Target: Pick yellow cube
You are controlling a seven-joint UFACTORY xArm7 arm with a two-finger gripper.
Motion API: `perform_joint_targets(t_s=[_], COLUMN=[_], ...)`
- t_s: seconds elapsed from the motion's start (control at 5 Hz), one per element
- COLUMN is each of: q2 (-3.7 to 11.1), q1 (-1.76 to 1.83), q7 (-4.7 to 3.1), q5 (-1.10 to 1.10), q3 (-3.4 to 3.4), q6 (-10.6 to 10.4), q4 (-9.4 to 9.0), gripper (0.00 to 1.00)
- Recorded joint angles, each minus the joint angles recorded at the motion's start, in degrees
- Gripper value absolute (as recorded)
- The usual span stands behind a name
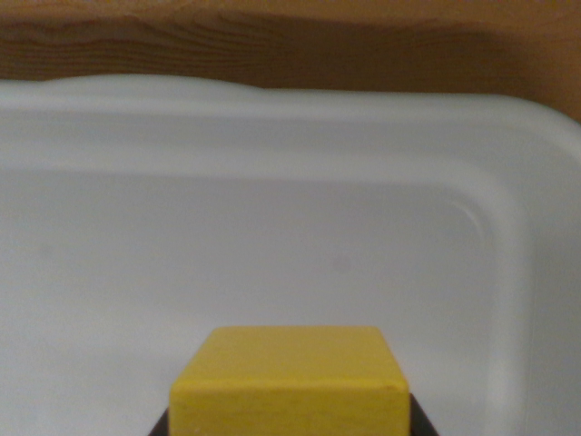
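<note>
The yellow cube (290,381) fills the bottom middle of the wrist view, close to the camera, with its top and front faces showing. Dark slivers of my gripper's fingers (423,423) sit tight against its lower left and lower right sides. My gripper (290,429) is shut on the cube, and most of each finger is hidden behind it or cut off by the frame edge. The cube hangs over the inside of a white plastic bin (272,136).
The bin's pale floor spreads behind the cube, its rounded rim running across the top and curving down the wrist view's right. Beyond the rim lies a brown wooden surface (272,41).
</note>
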Motion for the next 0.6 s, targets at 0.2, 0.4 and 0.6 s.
perform_joint_targets(t_s=[0.2,0.4,0.6], q2=[0.0,-0.1,-0.1], q1=[0.0,0.0,0.0], q7=[0.0,0.02,0.02], q5=[0.0,-0.01,-0.01], q3=[0.0,0.0,0.0], q6=[0.0,0.5,0.5], q4=[0.0,0.35,0.35], gripper=[1.0,1.0,1.0])
